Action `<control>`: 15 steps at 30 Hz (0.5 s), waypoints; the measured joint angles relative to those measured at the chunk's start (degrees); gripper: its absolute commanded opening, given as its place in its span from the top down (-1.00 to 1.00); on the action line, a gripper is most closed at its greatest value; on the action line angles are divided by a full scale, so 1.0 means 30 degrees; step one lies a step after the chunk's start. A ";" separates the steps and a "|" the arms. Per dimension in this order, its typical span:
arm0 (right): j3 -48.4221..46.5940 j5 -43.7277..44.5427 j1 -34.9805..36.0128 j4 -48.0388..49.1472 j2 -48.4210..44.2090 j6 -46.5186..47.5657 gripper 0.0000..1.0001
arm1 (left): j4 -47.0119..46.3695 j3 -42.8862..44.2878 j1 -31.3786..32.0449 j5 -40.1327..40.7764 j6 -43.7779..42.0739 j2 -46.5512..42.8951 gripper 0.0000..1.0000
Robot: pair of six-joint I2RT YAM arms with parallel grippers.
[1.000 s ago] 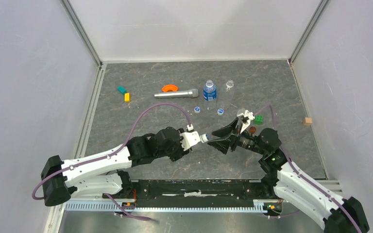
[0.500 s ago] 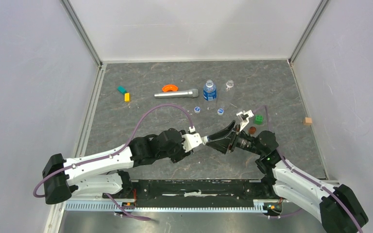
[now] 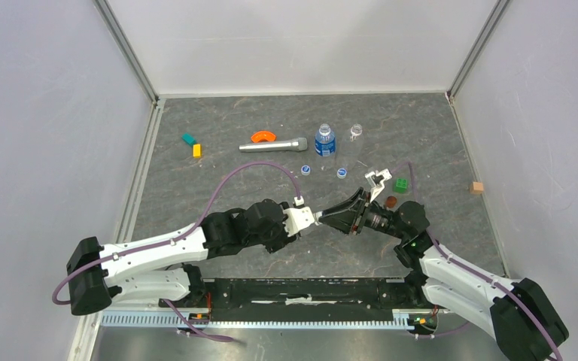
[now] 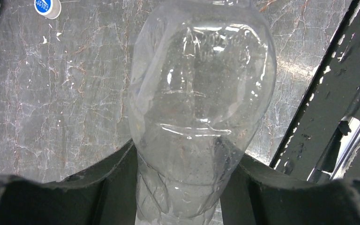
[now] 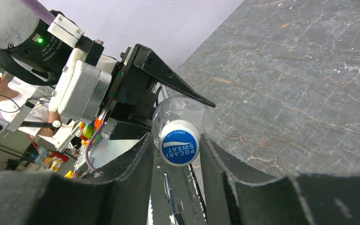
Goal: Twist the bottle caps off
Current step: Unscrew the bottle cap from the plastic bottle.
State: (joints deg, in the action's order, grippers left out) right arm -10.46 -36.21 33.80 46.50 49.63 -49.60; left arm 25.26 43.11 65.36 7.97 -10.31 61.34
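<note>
Since a second ago the right gripper [image 5: 178, 139] has narrowed onto the blue-topped cap [image 5: 179, 149], fingers pressing both its sides. The left gripper [image 4: 186, 154] clamps the clear bottle [image 4: 201, 84] sideways just below the top view's centre.

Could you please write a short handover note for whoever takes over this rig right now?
Left hand shut on a clear bottle, held sideways.
Right hand shut on that bottle's cap, not yet off.
Two loose caps lie on the table near the blue-labelled bottle and the second clear bottle, both upright.
Done: seemingly two bottles opened. Left: twist off this last cap.
</note>
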 measured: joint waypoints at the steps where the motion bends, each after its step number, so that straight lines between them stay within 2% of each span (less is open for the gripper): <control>1: 0.0000 -0.0080 0.0000 0.0022 0.0015 0.0029 0.05 | 0.0000 0.0000 0.0000 -0.0007 0.0007 0.0000 0.50; 4: 0.0000 -0.0357 0.0022 0.0051 0.0022 0.0219 0.11 | 0.0000 0.0000 0.0007 -0.0029 0.0007 0.0000 0.50; 5: 0.0000 -0.0379 0.0022 0.0036 0.0022 0.0313 0.27 | 0.0000 0.0000 0.0007 -0.0029 0.0007 0.0000 0.50; 11: 0.0015 -0.0430 0.0000 -0.0153 0.0022 0.0896 0.58 | 0.0058 0.0000 0.0029 -0.0080 0.0007 -0.0007 0.50; 15: 0.0036 -0.0772 0.0000 -0.0146 -0.0007 0.1377 0.67 | 0.0175 0.0000 0.0029 -0.0240 0.0007 -0.0015 0.50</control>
State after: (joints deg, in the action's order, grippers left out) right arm -10.35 -38.52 33.80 46.06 49.60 -45.47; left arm 25.78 43.11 65.45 7.25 -10.28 61.30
